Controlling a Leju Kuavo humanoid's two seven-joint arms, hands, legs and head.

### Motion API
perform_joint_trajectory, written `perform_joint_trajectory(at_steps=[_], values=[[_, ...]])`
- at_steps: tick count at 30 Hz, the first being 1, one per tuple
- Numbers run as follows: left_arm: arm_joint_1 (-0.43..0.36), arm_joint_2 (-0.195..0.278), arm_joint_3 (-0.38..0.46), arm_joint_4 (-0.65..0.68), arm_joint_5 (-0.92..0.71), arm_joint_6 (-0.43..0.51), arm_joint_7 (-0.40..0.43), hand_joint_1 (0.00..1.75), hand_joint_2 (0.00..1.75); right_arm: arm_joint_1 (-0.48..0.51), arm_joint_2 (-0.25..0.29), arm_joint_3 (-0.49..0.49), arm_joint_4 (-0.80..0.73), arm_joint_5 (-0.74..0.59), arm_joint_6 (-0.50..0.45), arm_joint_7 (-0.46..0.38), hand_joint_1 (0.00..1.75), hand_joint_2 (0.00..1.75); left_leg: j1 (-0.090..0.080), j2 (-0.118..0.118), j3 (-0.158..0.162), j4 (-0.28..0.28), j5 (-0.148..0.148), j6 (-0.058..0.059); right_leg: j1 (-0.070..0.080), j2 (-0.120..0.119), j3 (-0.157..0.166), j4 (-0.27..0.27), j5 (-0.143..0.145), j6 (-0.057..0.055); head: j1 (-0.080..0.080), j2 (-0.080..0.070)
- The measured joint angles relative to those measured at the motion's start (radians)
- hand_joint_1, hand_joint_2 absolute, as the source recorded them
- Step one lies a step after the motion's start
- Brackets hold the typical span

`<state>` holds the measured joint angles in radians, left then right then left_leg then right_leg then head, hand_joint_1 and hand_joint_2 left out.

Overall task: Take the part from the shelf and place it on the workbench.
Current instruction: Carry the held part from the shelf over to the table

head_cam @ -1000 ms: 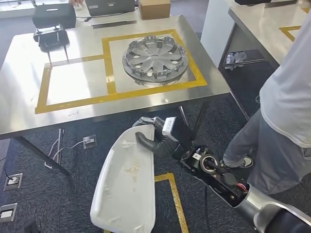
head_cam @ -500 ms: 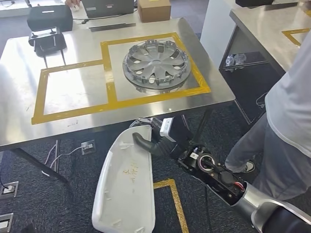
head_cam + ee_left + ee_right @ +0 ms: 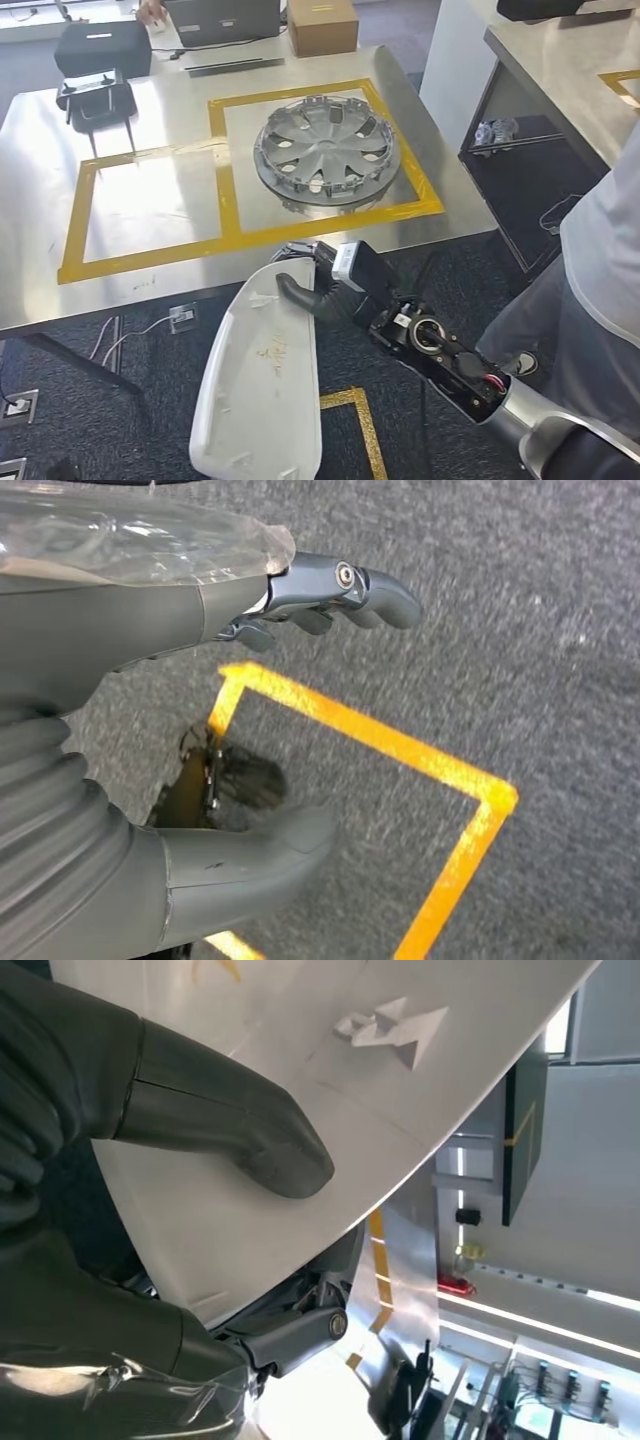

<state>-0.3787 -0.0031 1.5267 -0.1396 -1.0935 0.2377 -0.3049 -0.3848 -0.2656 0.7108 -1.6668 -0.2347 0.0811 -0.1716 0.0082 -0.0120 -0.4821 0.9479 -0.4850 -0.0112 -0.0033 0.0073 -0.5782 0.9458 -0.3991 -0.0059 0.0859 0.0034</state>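
Head view: right hand grips the white part's upper edge; left hand open, holding nothing.

Workbench of brushed, reflective metal; white part smooth matt plastic; floor rough carpet.

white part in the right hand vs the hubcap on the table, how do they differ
The white part is long, curved and plain white; the hubcap is round, grey and spoked with cutouts. The white part is held off the floor by the right hand, below the table edge; the hubcap lies flat on the steel table, inside a yellow-taped square. Both look like moulded car parts.
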Motion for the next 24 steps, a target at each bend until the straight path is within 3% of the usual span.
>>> perform_joint_trajectory(at_steps=[2, 5, 6, 7, 10, 12, 16, 17, 20, 21, 22, 24], values=[[-0.001, 0.000, 0.000, 0.000, 0.000, -0.001, 0.000, 0.00, 1.75, -0.004, 0.000, -0.001, 0.001, -0.001, 0.001, -0.002, 1.75, 1.75, 0.002, 0.002, -0.044, 0.082, -0.014, -0.008, -0.002, 0.000, 0.021, -0.009, -0.005, -0.009, -0.002, 0.000], [-0.001, -0.001, 0.000, 0.000, 0.000, -0.002, 0.000, 0.00, 1.75, -0.007, 0.001, 0.002, 0.007, -0.001, 0.003, -0.008, 1.75, 1.75, 0.002, 0.003, -0.184, 0.277, -0.081, -0.015, -0.001, 0.000, 0.039, -0.013, -0.022, -0.017, -0.006, 0.000], [0.001, 0.000, 0.000, 0.000, 0.000, -0.002, 0.000, 0.00, 1.75, -0.006, 0.001, 0.003, 0.010, 0.000, 0.004, -0.010, 1.75, 1.75, 0.001, 0.003, -0.214, 0.297, -0.084, -0.014, 0.000, 0.001, 0.047, -0.013, -0.029, -0.018, -0.006, 0.000], [0.002, 0.000, 0.000, 0.000, 0.000, -0.002, 0.000, 0.00, 1.75, -0.006, 0.001, 0.003, 0.013, 0.000, 0.005, -0.012, 1.75, 1.75, 0.000, 0.003, -0.224, 0.280, -0.063, -0.011, 0.001, 0.001, 0.058, -0.013, -0.037, -0.018, -0.007, 0.000], [0.003, 0.003, 0.000, 0.000, -0.001, -0.002, 0.000, 0.00, 1.75, -0.007, 0.001, 0.003, 0.019, 0.000, 0.007, -0.015, 1.75, 1.75, -0.008, 0.005, -0.178, 0.083, 0.080, 0.011, 0.005, 0.002, 0.090, -0.012, -0.065, -0.013, -0.009, 0.000], [0.002, 0.005, 0.000, 0.000, -0.001, -0.002, 0.000, 0.00, 1.75, -0.008, 0.001, 0.004, 0.023, 0.000, 0.009, -0.017, 1.75, 1.75, -0.014, 0.005, -0.155, 0.004, 0.116, 0.023, 0.008, 0.004, 0.099, -0.010, -0.079, -0.004, -0.011, 0.000], [0.001, 0.005, 0.000, 0.000, -0.005, -0.002, 0.000, 0.00, 1.75, -0.014, 0.002, 0.008, 0.027, 0.000, 0.010, -0.019, 1.75, 1.75, -0.008, 0.004, -0.126, -0.009, 0.105, 0.039, 0.008, 0.003, 0.098, 0.027, -0.101, 0.019, -0.009, 0.000], [0.000, 0.004, 0.000, 0.000, -0.007, -0.002, 0.000, 0.00, 1.75, -0.017, 0.002, 0.008, 0.028, 0.000, 0.010, -0.019, 1.75, 1.75, -0.006, 0.004, -0.117, -0.010, 0.101, 0.042, 0.006, 0.002, 0.075, 0.072, -0.116, 0.026, -0.007, 0.000], [-0.002, 0.004, 0.000, 0.000, -0.010, -0.003, 0.002, 0.00, 1.75, -0.019, 0.002, 0.009, 0.032, 0.000, 0.009, -0.019, 1.75, 1.75, -0.006, 0.004, -0.098, -0.010, 0.081, 0.046, -0.003, 0.000, -0.043, 0.266, -0.188, 0.042, -0.001, 0.000], [-0.002, 0.003, 0.000, 0.000, -0.010, -0.003, 0.002, 0.00, 1.75, -0.018, 0.002, 0.010, 0.034, 0.000, 0.009, -0.019, 1.75, 1.75, -0.006, 0.003, -0.089, -0.010, 0.074, 0.046, -0.006, 0.000, -0.070, 0.294, -0.196, 0.046, 0.000, 0.000], [-0.001, 0.002, 0.000, 0.000, -0.010, -0.003, 0.003, 0.00, 1.75, -0.017, 0.002, 0.010, 0.036, 0.000, 0.009, -0.019, 1.75, 1.75, -0.005, 0.002, -0.078, -0.010, 0.066, 0.045, -0.008, -0.001, -0.079, 0.285, -0.183, 0.047, 0.002, 0.000], [-0.001, 0.000, 0.000, 0.000, -0.011, -0.003, 0.003, 0.00, 1.75, -0.018, 0.002, 0.010, 0.038, 0.000, 0.008, -0.019, 1.75, 1.75, -0.005, 0.000, -0.052, -0.010, 0.048, 0.040, -0.010, -0.002, -0.050, 0.167, -0.092, 0.043, 0.005, 0.000]])
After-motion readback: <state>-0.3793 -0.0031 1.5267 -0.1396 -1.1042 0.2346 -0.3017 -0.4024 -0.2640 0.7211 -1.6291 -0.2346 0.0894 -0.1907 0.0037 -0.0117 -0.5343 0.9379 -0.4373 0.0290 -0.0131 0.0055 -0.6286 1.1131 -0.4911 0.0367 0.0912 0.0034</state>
